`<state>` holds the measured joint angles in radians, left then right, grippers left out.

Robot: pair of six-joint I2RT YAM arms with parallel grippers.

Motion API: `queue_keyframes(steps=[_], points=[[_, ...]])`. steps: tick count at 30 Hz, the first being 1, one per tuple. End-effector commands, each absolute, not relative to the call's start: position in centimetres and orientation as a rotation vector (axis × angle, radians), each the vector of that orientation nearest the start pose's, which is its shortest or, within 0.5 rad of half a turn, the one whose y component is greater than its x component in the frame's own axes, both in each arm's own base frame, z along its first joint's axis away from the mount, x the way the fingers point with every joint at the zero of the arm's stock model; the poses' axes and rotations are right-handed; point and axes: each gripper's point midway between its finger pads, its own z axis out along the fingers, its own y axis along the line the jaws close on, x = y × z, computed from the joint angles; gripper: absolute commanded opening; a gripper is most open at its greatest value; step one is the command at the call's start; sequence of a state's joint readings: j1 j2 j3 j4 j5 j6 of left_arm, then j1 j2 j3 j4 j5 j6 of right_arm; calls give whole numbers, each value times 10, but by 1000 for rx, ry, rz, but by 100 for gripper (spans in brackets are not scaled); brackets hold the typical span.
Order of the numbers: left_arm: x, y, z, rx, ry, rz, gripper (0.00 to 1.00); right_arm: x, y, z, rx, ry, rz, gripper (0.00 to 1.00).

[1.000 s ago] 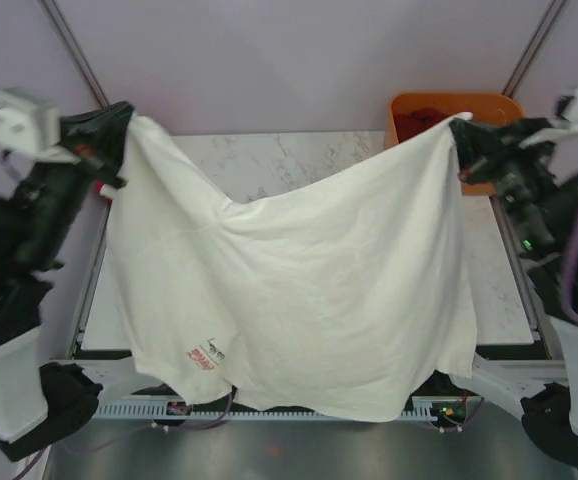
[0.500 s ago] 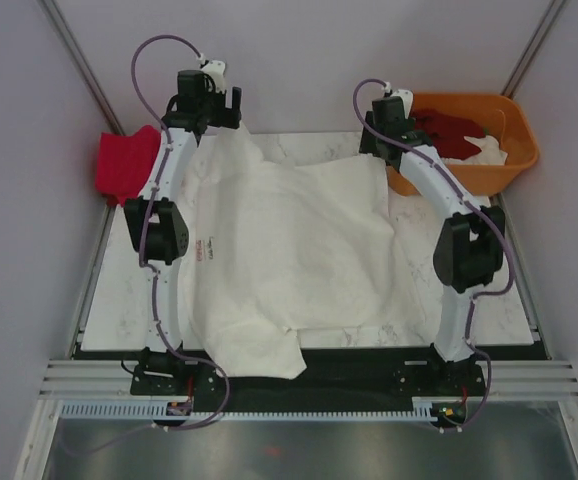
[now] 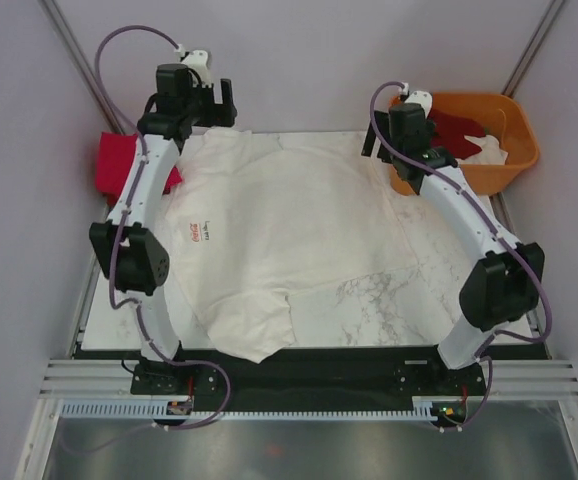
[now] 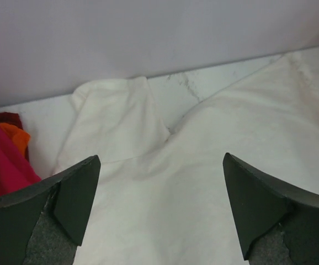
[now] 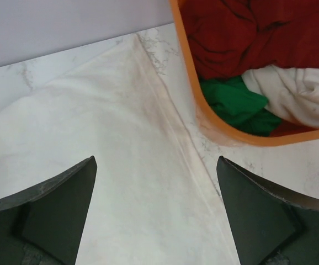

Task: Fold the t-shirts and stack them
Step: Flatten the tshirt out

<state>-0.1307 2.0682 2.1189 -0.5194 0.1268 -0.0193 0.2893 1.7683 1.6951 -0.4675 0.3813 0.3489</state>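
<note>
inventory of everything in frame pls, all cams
white t-shirt: 1, white with a small red print, spread over the table, near hem rumpled
pink-red t-shirt: 1, bright pink-red, far left table edge
orange tub: 1, orange, far right corner
dark red cloth: count unclear, bunched in the tub
white cloth: 1, in the tub
green cloth: 1, in the tub
table: 1, white marble
left claw: black, open, above the shirt's far left sleeve
right claw: black, open, above the shirt's far right edge

Spread t-shirt [image 3: 289, 230] on table [image 3: 439, 290] under both claws (tub [image 3: 509, 175] right of right claw [image 5: 157, 187], bunched t-shirt [image 3: 114, 165] left of left claw [image 4: 159, 182]).
</note>
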Motion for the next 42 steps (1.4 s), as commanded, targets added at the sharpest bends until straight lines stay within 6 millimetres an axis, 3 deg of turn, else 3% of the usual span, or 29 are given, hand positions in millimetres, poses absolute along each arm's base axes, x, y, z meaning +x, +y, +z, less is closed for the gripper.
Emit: queue_keyframes(steps=[1,2,3,4,5,6,7,8,9,10,11,12,13,15,16,18,19,21,23,26,29,34,35,36,42], points=[[532,-94,338,117,1930,-265,100,474,118,226,208,2079,146,98],[510,-91,355,89,1914,-283,100,471,128,218,170,2088,205,98],[498,-92,348,72,1935,-300,100,459,130,195,141,2138,216,98],[481,-93,319,50,2008,-326,99,455,132,185,128,2164,233,98],[457,-97,332,16,1989,-386,97,448,139,174,102,2198,271,97],[439,-108,326,23,2005,-430,96,437,137,159,101,2238,273,97],[417,-111,286,-5,2105,-443,95,431,136,153,114,2252,284,97],[399,-117,274,-39,2141,-464,95,426,137,152,128,2245,301,97],[366,-118,271,-45,2180,-456,95,413,134,147,135,2252,307,97],[350,-131,250,-35,2229,-456,99,407,132,146,143,2252,304,97],[341,-136,245,-11,2238,-466,99,402,130,153,151,2234,310,98],[295,-126,213,-144,2432,-381,95,396,127,148,157,2246,300,98],[273,-127,188,-161,2510,-365,95,392,126,148,159,2248,304,98],[238,-144,172,-184,2593,-417,98,381,128,151,151,2257,338,98],[210,-145,158,-251,2659,-430,98,378,129,151,149,2261,351,98],[176,-161,149,-191,2707,-459,98,369,130,153,139,2263,367,98],[155,-159,140,-266,2750,-459,97,367,128,154,142,2260,363,98],[120,-164,126,-215,2815,-467,96,361,124,158,138,2246,352,98],[97,-165,123,-294,2841,-500,93,357,121,163,131,2236,343,98],[76,-166,111,-367,2852,-518,91,353,121,166,122,2235,345,98],[56,-159,90,-265,2913,-457,91,349,121,167,117,2233,354,98],[34,-137,49,-181,3029,-230,91,344,120,167,111,2231,356,98],[38,-142,46,-285,3008,-240,90,343,119,168,106,2230,357,98],[70,-161,44,-500,2840,-310,82,342,120,167,103,2232,359,98],[84,-158,31,-497,2790,-215,81,337,119,164,91,2242,358,98]])
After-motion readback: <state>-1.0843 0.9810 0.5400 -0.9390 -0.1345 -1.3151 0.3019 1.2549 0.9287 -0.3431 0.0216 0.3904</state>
